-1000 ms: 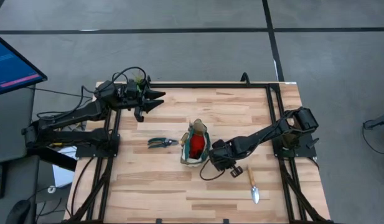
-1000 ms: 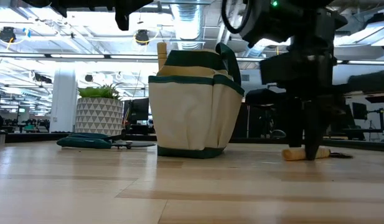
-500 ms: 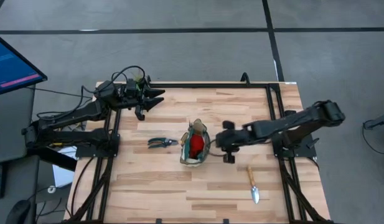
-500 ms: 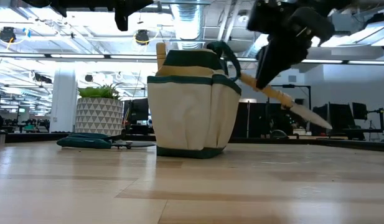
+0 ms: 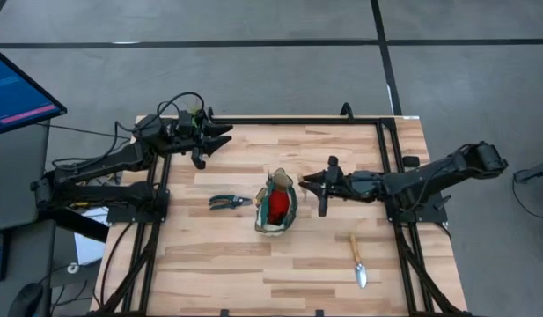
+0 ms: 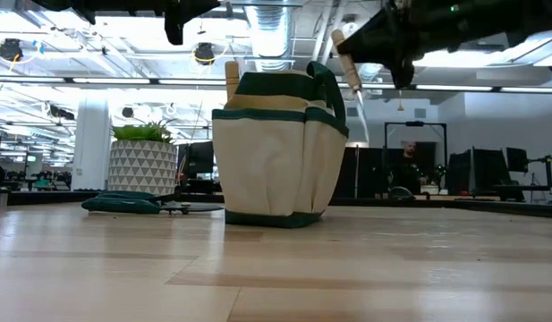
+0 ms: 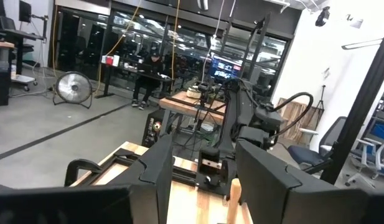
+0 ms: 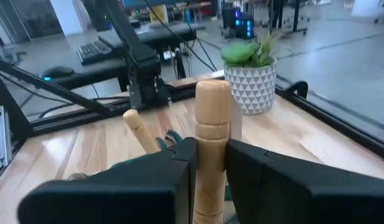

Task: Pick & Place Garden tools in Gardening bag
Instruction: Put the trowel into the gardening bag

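The olive-and-beige gardening bag (image 5: 275, 207) stands upright mid-table (image 6: 276, 152). A red item (image 5: 276, 205) lies inside it and a wooden handle (image 6: 231, 73) sticks out of its top. My right gripper (image 5: 317, 183) is shut on a wooden-handled trowel (image 6: 352, 76) just right of the bag's top. Another trowel (image 5: 357, 259) lies flat near the right front. The dark pruning shears (image 5: 227, 202) lie left of the bag. My left gripper (image 5: 214, 139) is open and empty at the far left (image 7: 201, 180). My right gripper pinches the trowel's wooden handle (image 8: 210, 134) between its two fingers (image 8: 179, 165), a little below the handle's free end (image 8: 212, 93). The fingers come level from the table's right and lie across the handle. The trowel is lifted clear and nearly upright, with its blade (image 6: 362, 116) hanging down.
A green plant in a whitish patterned pot (image 6: 143, 161) stands at the far left, near my left arm. A black frame rail (image 5: 387, 176) runs along the table's right side. Bare wood lies in front of the bag.
My right gripper has lifted a trowel off the table to the right of the bag. It has gone up and toward the far edge, and tipped from pointing down to level. The trowel lay flat, then slanted, and now hangs blade down beside the bag's top.
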Motion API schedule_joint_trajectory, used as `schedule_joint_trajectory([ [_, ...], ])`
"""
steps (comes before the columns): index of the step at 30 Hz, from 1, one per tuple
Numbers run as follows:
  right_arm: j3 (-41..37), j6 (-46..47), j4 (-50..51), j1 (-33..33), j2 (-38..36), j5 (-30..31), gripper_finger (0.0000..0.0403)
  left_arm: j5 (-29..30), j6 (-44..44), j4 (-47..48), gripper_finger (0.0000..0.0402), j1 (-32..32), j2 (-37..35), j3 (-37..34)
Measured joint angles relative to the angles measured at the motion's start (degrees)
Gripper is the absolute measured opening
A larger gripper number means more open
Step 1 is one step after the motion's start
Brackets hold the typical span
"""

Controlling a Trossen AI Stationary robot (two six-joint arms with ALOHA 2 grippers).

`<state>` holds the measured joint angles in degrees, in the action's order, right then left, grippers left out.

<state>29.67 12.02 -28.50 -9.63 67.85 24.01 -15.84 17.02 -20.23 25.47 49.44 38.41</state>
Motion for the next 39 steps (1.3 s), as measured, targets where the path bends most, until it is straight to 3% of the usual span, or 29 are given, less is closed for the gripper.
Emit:
schedule_joint_trajectory([
  [10, -1.0, -7.5, -16.9, 0.1, 4.3, -3.2, 0.0049, 3.4, 0.0, -0.1, 0.0133, 0.0, 0.0, 0.0],
  [28, -1.0, -8.5, -20.5, 4.0, 9.8, -11.0, 0.0049, 4.1, 0.0, -0.2, 0.0133, 0.0, 0.0, 0.0],
  [39, -0.9, -7.7, -27.3, 5.9, 18.8, -14.9, 0.0049, 4.3, 0.0, -0.2, 0.0133, 0.0, 0.0, 0.0],
])
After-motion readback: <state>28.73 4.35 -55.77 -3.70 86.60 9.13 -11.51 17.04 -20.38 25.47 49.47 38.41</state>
